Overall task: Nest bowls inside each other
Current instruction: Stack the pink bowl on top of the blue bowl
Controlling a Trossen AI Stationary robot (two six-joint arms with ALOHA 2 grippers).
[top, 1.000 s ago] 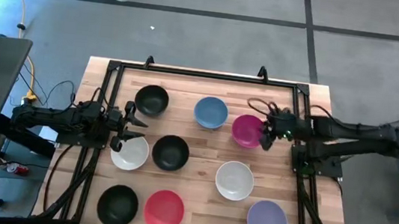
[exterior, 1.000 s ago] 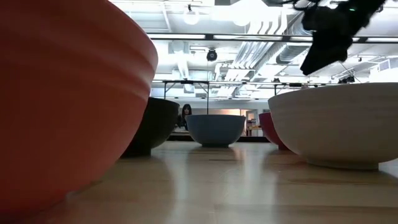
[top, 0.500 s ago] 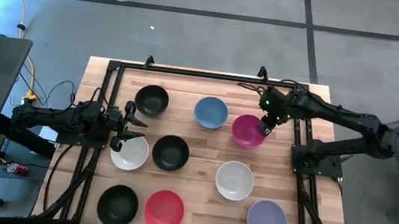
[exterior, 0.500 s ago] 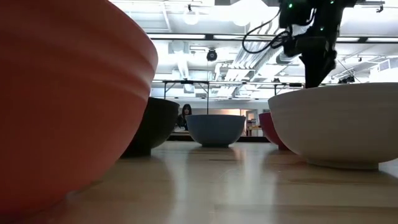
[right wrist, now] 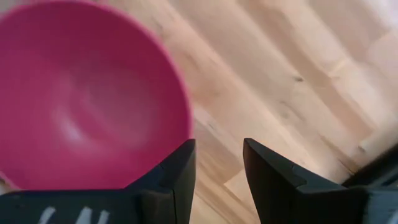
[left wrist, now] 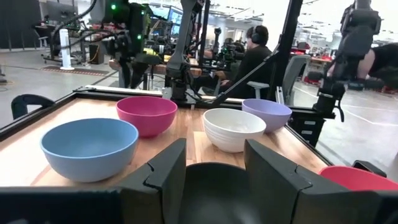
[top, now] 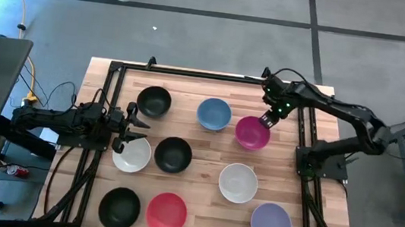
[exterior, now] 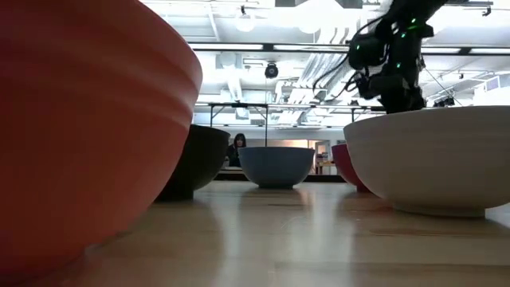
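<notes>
The right gripper (right wrist: 217, 165) looks straight down, its two dark fingers (right wrist: 177, 171) parted with a gap between them. Just beside them sits the magenta bowl (right wrist: 87, 93), showing its hollow inside, resting on the pale wooden worktop (right wrist: 292, 81).

the wooden table (top: 207, 206) is carrying nine separate bowls: black bowls (top: 154, 101), blue bowl (top: 214, 114), magenta bowl (top: 252, 132), white bowls (top: 238, 182), red bowl (top: 167, 213) and lavender bowl (top: 271, 223), all sitting unstacked.

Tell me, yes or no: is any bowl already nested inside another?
No. In the high view every bowl sits alone on the table, for example the magenta bowl and the blue bowl.
</notes>
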